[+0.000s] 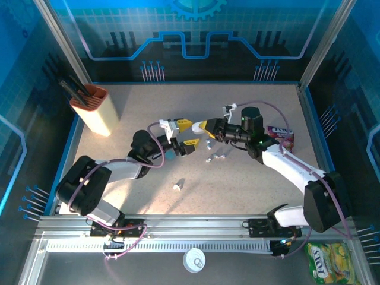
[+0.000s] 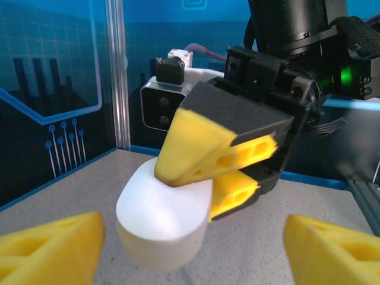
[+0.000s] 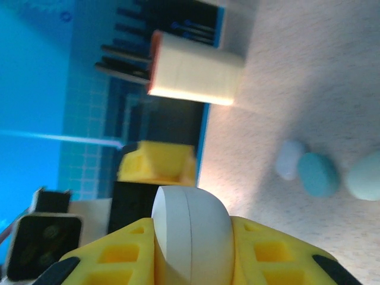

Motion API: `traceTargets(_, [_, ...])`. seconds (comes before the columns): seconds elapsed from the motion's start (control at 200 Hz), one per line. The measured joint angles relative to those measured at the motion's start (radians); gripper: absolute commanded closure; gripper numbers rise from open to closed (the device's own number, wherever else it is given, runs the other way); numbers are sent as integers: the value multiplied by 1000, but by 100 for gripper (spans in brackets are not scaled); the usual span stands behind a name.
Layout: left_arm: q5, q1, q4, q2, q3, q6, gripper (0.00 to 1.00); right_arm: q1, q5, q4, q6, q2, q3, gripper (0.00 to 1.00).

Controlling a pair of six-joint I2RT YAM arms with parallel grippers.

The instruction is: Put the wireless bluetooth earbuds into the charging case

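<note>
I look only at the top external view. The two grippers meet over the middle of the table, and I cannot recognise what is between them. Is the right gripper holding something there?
Observer: Yes. In the right wrist view, the right gripper is closed on a white case, rounded like a pebble, with a thin seam running across it.
Operator: Thank you. Does the left gripper grip the same case too?
Observer: No. In the left wrist view, the left gripper stands wide open just in front of the case and is not closed on it.
</note>
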Motion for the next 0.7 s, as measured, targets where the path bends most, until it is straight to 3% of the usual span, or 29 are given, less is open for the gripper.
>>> traceTargets(0.155, [-48,19,-114,-72,-50,40,6,-44,77,-79,-93,53,0,81])
traceTargets(0.37, [-156,22,-399,-211,-70,130,2,-85,163,-163,-198,267,91,81])
traceTargets(0.7, [-322,21,-874,-279,13,225,2,-103,233,-164,-232,575,273,81])
